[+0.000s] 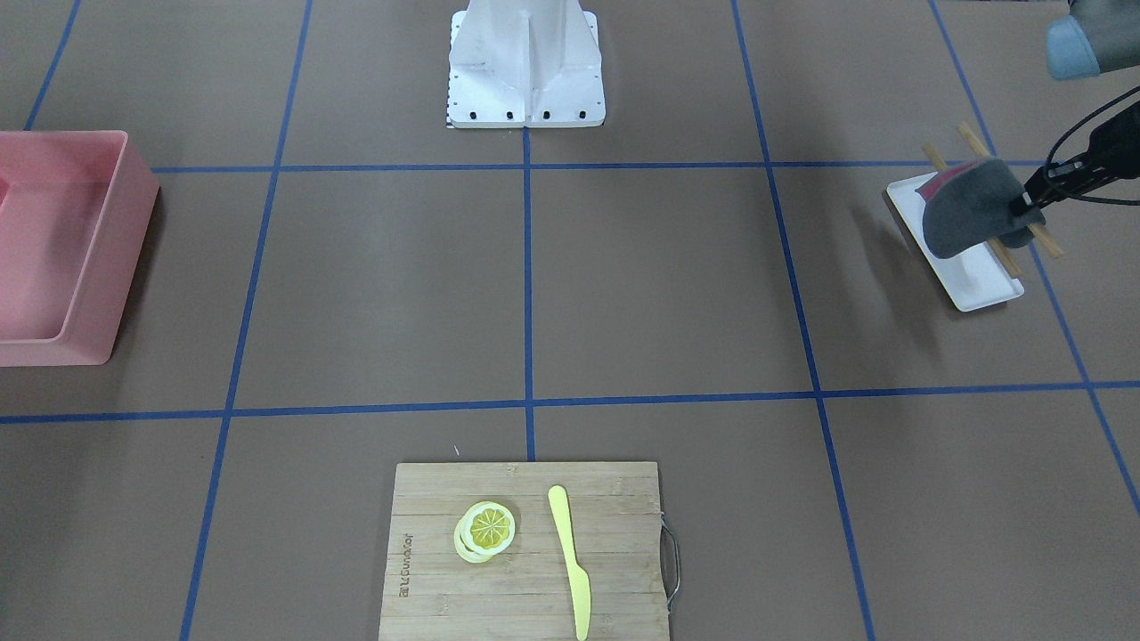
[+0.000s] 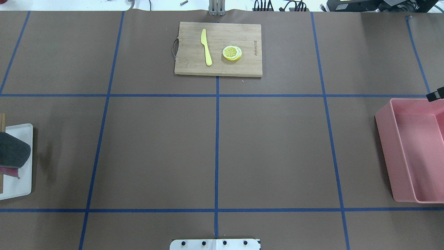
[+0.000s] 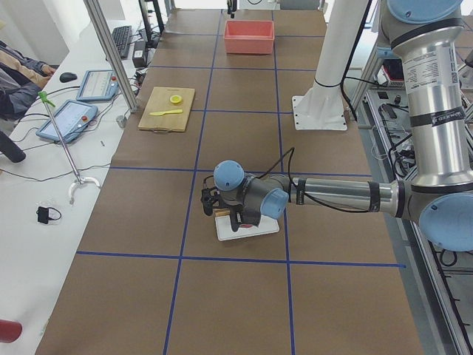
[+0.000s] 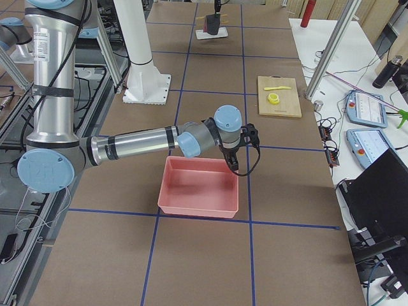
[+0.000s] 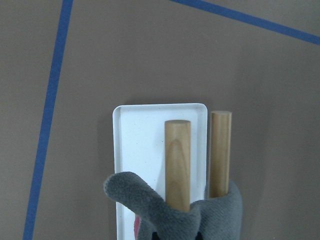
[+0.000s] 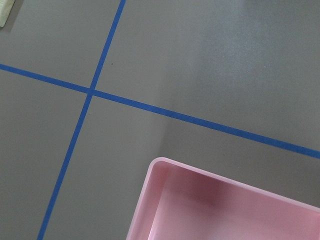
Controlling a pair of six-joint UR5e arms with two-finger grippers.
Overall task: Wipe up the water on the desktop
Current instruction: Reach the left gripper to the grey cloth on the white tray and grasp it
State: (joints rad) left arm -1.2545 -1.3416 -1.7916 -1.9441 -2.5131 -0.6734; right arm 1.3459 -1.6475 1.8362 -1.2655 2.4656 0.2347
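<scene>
1. The desk is a wide, flat, matte brown top that fills the overhead and front views. Blue tape divides it into a grid of large squares.
2. A white column stands bolted at the robot's edge, on the centre tape line.
3. At the opposite edge lies a bamboo board with a yellow knife and lemon slices on it.
4. On the robot's left end of the desk sits a white tray with two wooden sticks across it.
5. The left tool is clamped on a grey cloth above the tray and sticks. A red cloth shows at the grey one's edge.
6. On the robot's right end stands a pink bin.
7. The right tool hangs above the bin's far rim. Its fingers are apart.
8. Beyond the desk's far side runs a white bench with pendants and a keyboard. Metal posts rise between bench and desk.
</scene>
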